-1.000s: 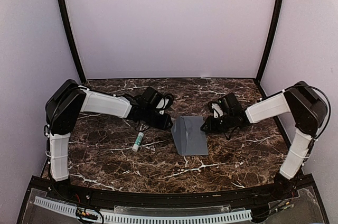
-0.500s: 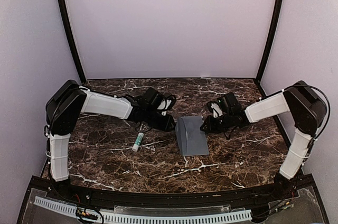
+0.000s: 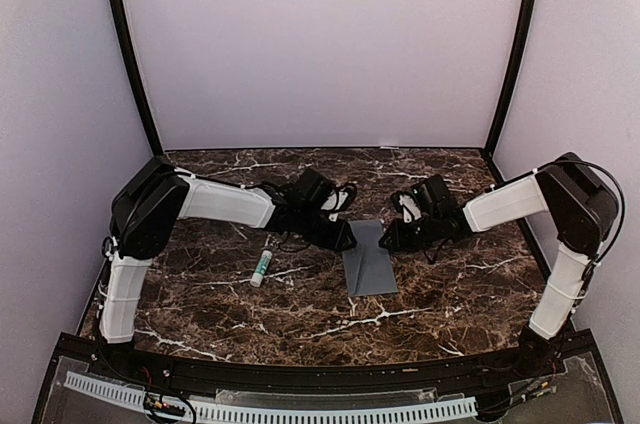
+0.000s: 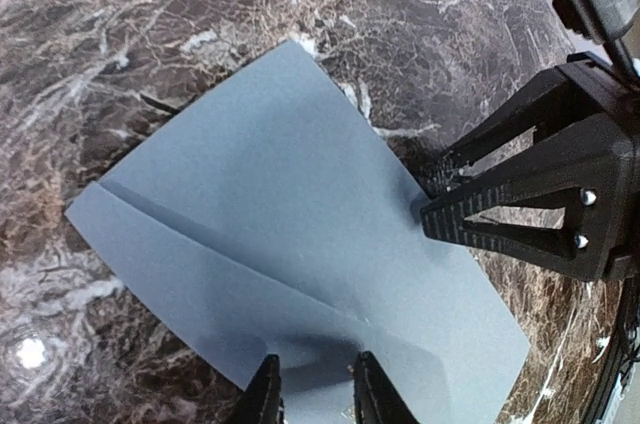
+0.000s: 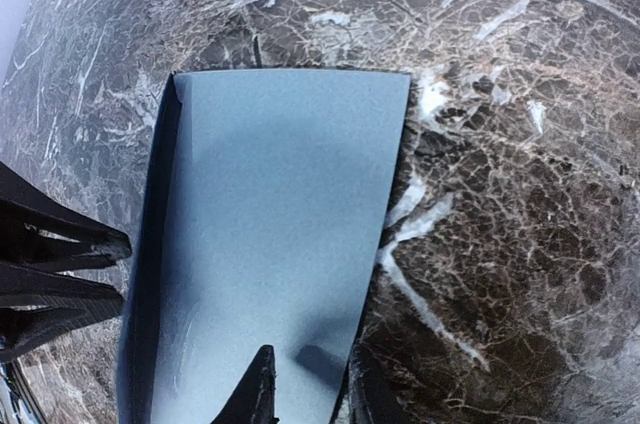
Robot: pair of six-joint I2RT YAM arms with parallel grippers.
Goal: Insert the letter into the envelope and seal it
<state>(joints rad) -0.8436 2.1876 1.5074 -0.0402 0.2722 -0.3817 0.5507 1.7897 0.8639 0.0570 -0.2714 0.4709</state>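
The envelope (image 3: 372,266) lies flat in the middle of the table (image 3: 450,294), its near edge and 2 near corners free on open marble. The left gripper (image 3: 347,238) is at its far-left corner and the right gripper (image 3: 385,241) at its far-right edge. Each wrist view shows narrowly parted jaws over grey paper. Only the top view shows a white tube (image 3: 262,266), well to the left.

Dark brown marble table (image 3: 450,294), veined with white. Flat on it near the middle, a grey envelope (image 3: 369,257). Off to the envelope's left, apart from it, a small white tube (image 3: 262,267) lying on its side.
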